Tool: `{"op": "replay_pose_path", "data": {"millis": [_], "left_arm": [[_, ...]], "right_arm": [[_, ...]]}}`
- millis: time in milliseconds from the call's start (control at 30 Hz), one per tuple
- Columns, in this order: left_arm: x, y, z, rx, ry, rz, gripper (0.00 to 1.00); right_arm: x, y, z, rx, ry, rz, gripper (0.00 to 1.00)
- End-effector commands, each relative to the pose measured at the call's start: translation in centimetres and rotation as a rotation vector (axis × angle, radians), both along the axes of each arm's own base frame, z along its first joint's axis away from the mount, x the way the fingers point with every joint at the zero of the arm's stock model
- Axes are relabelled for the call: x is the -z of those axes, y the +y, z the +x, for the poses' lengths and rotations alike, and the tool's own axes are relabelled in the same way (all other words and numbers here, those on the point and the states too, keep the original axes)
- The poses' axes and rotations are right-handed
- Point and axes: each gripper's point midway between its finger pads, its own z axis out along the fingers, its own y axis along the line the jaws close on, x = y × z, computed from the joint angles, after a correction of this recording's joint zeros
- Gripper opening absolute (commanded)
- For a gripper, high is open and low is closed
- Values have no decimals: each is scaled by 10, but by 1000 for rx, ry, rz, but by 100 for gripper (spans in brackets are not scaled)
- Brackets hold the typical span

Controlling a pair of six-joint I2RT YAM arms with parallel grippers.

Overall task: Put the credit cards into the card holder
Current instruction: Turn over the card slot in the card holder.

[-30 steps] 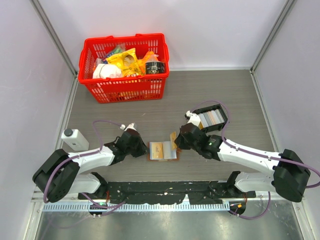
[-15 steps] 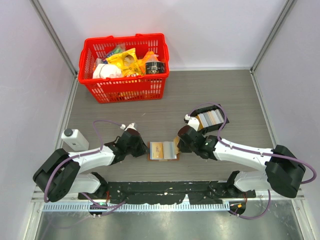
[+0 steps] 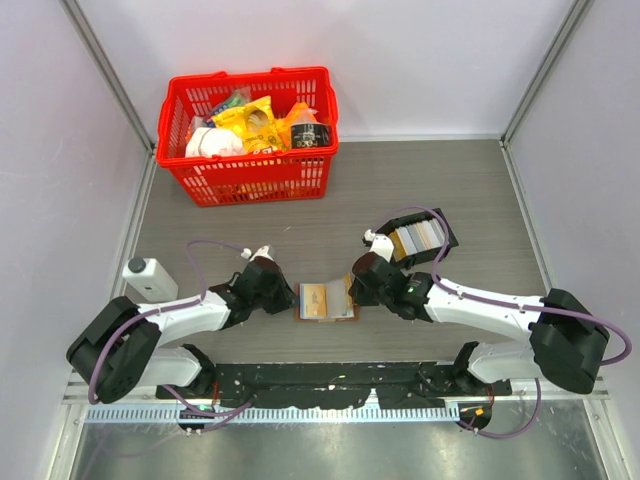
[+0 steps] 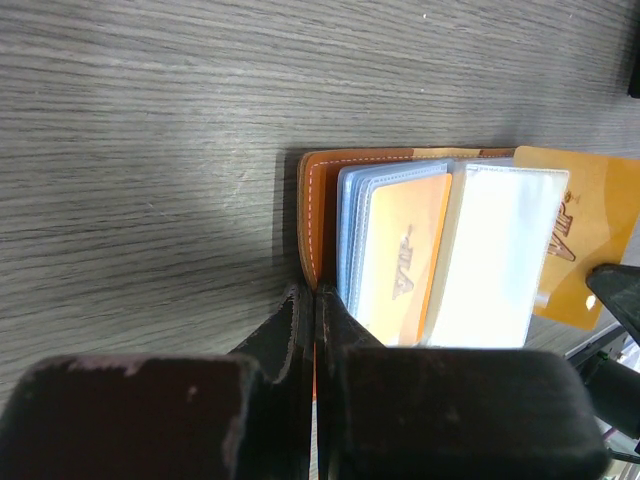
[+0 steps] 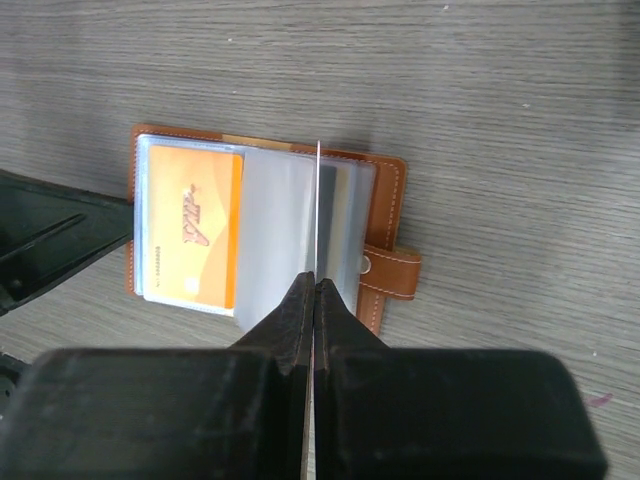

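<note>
Hidden: the card held by the right gripper shows only as a thin edge-on line in the right wrist view, so its face is unreadable there; the left wrist view shows it as a yellow-orange card partly behind a clear sleeve.
Cut off: the left gripper fills the bottom of its own view, hiding the holder's near edge.
Card holder: brown leather, lying open on the grey table between the 2 arms; clear plastic sleeves inside, 1 holding an orange card; snap tab on its right side.
Left jaws: together, clamped on the holder's leather edge.
Right jaws: together, pinching the upright card over the sleeves.
Other cards: in a black tray, small, colours hard to separate.
Background: red basket of groceries, well apart.
</note>
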Motion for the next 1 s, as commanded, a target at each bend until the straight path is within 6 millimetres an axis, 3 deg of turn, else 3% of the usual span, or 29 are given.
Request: {"op": "replay_pose_path", "data": {"millis": [0, 200, 433, 533, 667, 967], "left_arm": [[36, 29, -25, 3, 113, 150, 0], [37, 30, -26, 2, 113, 149, 0], [36, 29, -26, 1, 108, 143, 0], [37, 31, -27, -3, 112, 147, 0], [37, 30, -27, -2, 112, 145, 0], [36, 31, -27, -6, 111, 148, 0]], "right_arm": [[-28, 17, 10, -3, -53, 40, 1], [-40, 29, 11, -26, -61, 43, 1], [-20, 54, 3, -76, 6, 115, 1], [-23, 71, 1, -92, 3, 219, 1], [-24, 79, 0, -113, 8, 245, 1], [-3, 70, -5, -91, 37, 226, 1]]}}
